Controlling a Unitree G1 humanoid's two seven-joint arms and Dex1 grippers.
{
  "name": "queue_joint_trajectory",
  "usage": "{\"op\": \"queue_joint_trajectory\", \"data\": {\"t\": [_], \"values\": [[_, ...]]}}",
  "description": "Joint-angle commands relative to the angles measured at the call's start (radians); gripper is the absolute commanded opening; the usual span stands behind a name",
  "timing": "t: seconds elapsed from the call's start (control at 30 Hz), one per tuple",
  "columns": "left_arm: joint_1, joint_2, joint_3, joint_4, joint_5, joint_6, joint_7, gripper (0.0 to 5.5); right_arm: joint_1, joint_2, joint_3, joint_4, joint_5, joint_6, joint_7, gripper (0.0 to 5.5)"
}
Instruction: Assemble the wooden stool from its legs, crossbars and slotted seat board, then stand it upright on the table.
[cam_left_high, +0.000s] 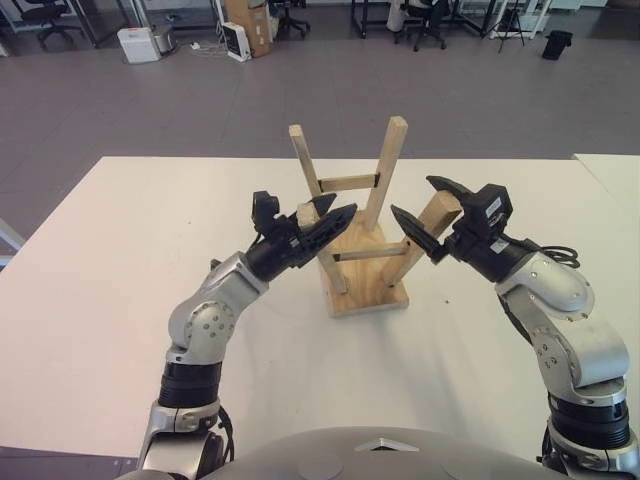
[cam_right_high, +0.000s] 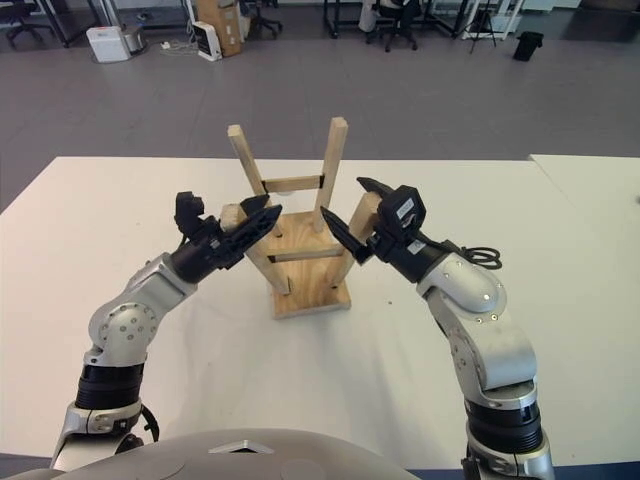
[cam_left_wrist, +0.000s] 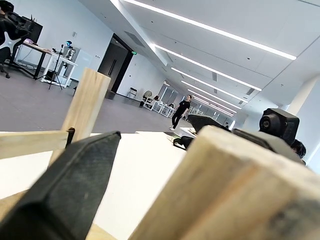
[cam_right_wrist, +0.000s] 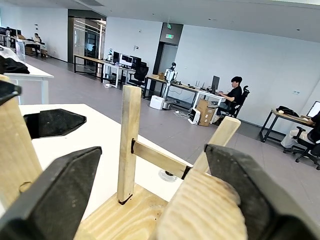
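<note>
Stool: we see the stool (cam_left_high: 362, 270) upside down in the middle of the table (cam_left_high: 150, 220), put together, not yet standing on its feet.
Seat board: the seat board (cam_left_high: 372, 296) lies flat on the table, carrying everything else.
Slots: the right wrist view shows one leg seated in its slot in the board; the other joints we cannot check.
Legs: the two far legs (cam_left_high: 388, 165) rise tall and splay a little. The near-left leg (cam_left_high: 328, 258) and near-right leg (cam_left_high: 428, 222) lean towards us.
Crossbars: the crossbars (cam_left_high: 348, 183) link the legs in pairs, one high at the far side and one lower at the near side.
Handling: we judge it light, stiff, dry wood. It is not fragile, but the press-fit joints may pull apart if lifted by one leg.
Grip: we would take two opposite legs low down, near the board, and turn it over evenly.
Left gripper: the left gripper (cam_left_high: 343, 205) is at the top of the near-left leg, fingers apart and not pinching it.
Right gripper: the right gripper (cam_left_high: 412, 195) has its fingers spread wide around the top of the near-right leg, not clamped.
</note>
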Motion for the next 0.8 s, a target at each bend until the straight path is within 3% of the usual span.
{"op": "queue_joint_trajectory", "data": {"t": [0.03, 0.23, 0.3, 0.4, 0.47, 0.53, 0.6, 0.67, 0.8], "values": [[-0.102, 0.052, 0.178, -0.037, -0.137, -0.044, -0.057, 4.11, -0.078, 0.006, -0.102, -0.006, 0.084, 0.03, -0.043, 3.82], [-0.189, 0.039, 0.219, -0.125, -0.351, -0.007, 0.014, 4.11, -0.125, 0.028, -0.138, -0.006, 0.142, 0.02, -0.1, 3.82], [-0.233, 0.041, 0.227, -0.106, -0.311, -0.043, 0.051, 4.11, -0.173, 0.053, -0.151, -0.008, 0.178, 0.022, -0.136, 3.82], [-0.393, 0.01, 0.271, 0.018, -0.096, -0.258, 0.16, 4.11, -0.318, 0.161, -0.211, 0.051, 0.31, 0.013, -0.257, 3.82], [-0.427, -0.039, 0.273, 0.07, -0.049, -0.321, 0.211, 4.11, -0.309, 0.205, -0.18, 0.091, 0.31, 0.004, -0.283, 3.82], [-0.334, -0.035, 0.161, 0.065, -0.007, -0.239, 0.201, 4.11, -0.218, 0.212, -0.087, 0.104, 0.279, 0.028, -0.267, 3.82], [-0.133, 0.066, -0.043, 0.035, 0.065, -0.069, 0.132, 4.11, -0.075, 0.208, -0.001, 0.096, 0.261, 0.05, -0.241, 3.82], [0.012, 0.123, -0.142, 0.007, 0.088, 0.027, 0.103, 4.11, 0.01, 0.2, 0.021, 0.08, 0.272, 0.057, -0.23, 3.82], [0.036, -0.033, -0.049, 0.008, 0.043, -0.081, 0.291, 4.11, -0.016, 0.197, -0.063, 0.094, 0.341, 0.039, -0.245, 3.82]]}}
